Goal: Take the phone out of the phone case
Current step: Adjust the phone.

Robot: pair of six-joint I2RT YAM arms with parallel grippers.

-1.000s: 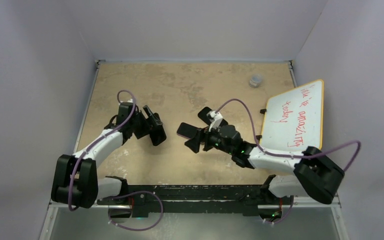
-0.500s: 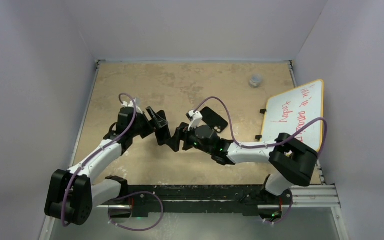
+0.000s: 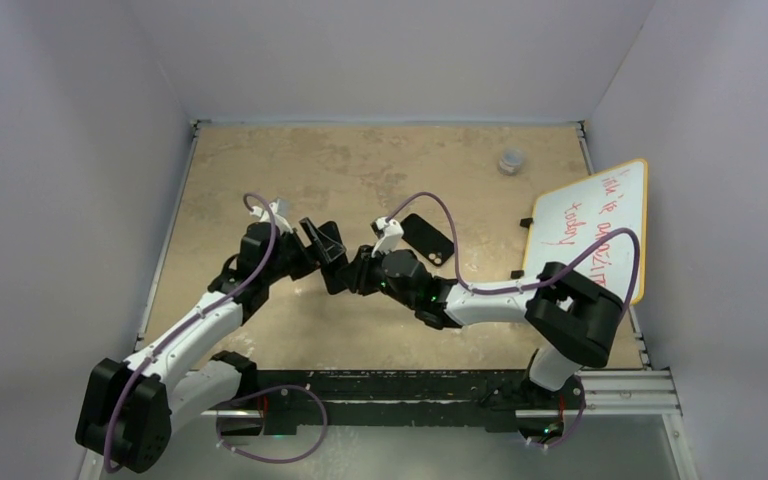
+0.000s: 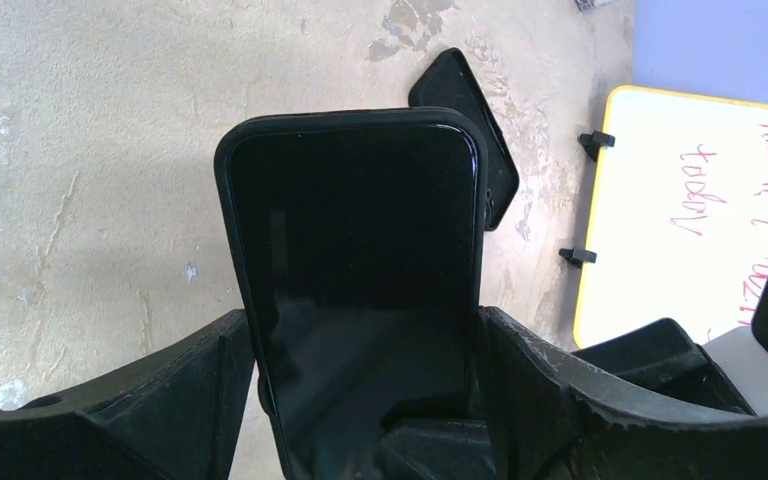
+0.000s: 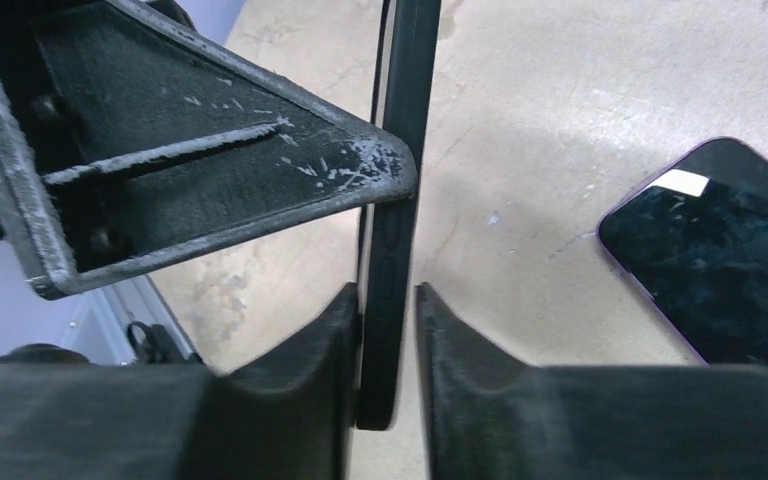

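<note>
The phone [image 4: 360, 260] shows a dark screen and sits inside a black phone case [image 4: 228, 200]. My left gripper [image 4: 365, 320] is shut on the case across its width and holds it above the table [image 3: 260, 170]. In the top view the cased phone [image 3: 326, 252] hangs between both arms at mid-table. My right gripper [image 5: 388, 295] is closed round the thin side edge of the case [image 5: 405, 120]. Its left finger presses the case; the right one shows a hairline gap. One left finger [image 5: 210, 170] crosses the right wrist view.
An empty dark phone [image 3: 428, 238] case lies flat on the table just right of the grippers; a second dark phone shows in the right wrist view as a glossy slab [image 5: 730, 270]. A whiteboard with red writing [image 3: 590, 235] leans at the right. A small grey cap [image 3: 510, 160] sits at the back.
My right arm swung left to the left gripper and its jaws closed from wide open onto the case's edge. The left arm carried the cased phone slightly right.
</note>
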